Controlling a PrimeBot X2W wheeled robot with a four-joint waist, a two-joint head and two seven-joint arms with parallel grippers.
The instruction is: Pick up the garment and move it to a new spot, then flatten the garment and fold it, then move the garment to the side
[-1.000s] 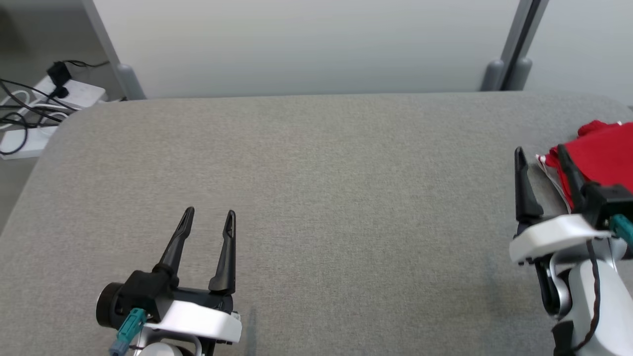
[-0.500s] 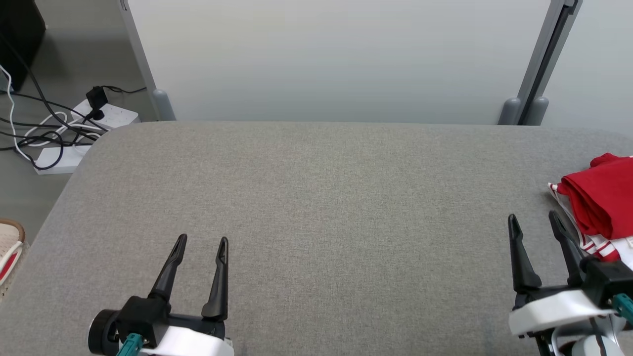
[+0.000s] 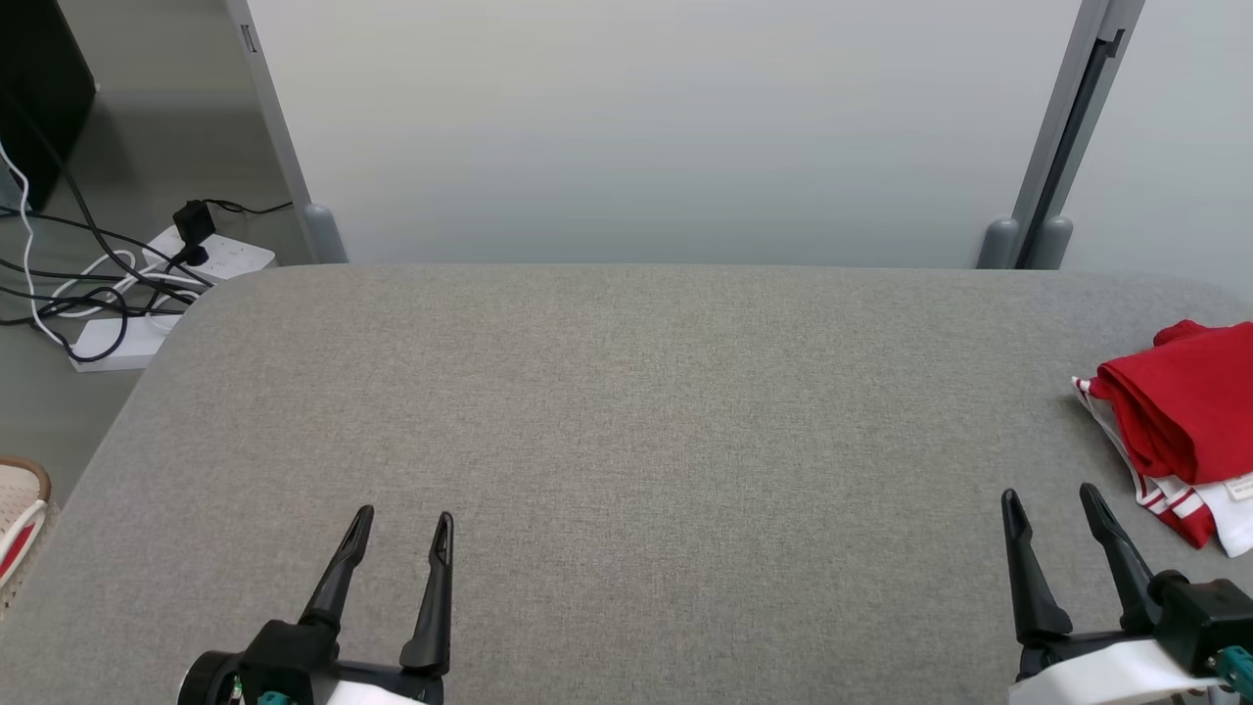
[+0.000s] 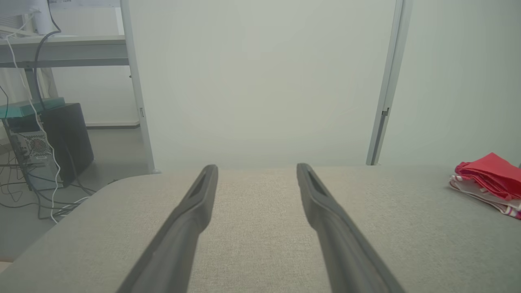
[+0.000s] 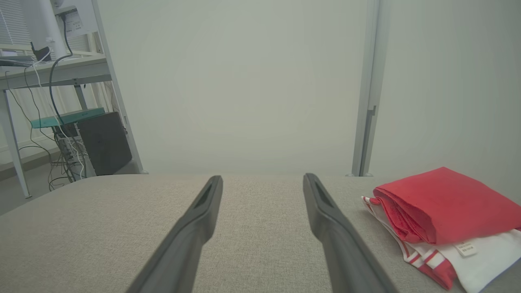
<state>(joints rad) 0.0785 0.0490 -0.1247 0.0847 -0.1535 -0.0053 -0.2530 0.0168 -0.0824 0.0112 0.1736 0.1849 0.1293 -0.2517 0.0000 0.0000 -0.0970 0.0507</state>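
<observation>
Find folded garment (image 3: 1184,421) at bench (image 3: 626,411) right edge, near right gripper (image 3: 1047,494), far from left gripper (image 3: 404,514); both spread wide, empty.

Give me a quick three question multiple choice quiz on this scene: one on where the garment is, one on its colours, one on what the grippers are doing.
1. Where on the grey table does the garment lie?
A. At the centre
B. At the robot's right edge
C. At the near left corner

2. What colours is the garment?
A. Red and white
B. Blue and yellow
C. All black

3. How are the left gripper and right gripper?
A. Both shut on the garment
B. Left shut, right open
C. Both open, holding nothing

Answers: 1 B, it sits at the head view's right side. 2 A, red cloth lies over white with red stripes. 3 C, each pair of fingers stands apart over bare fabric.
</observation>
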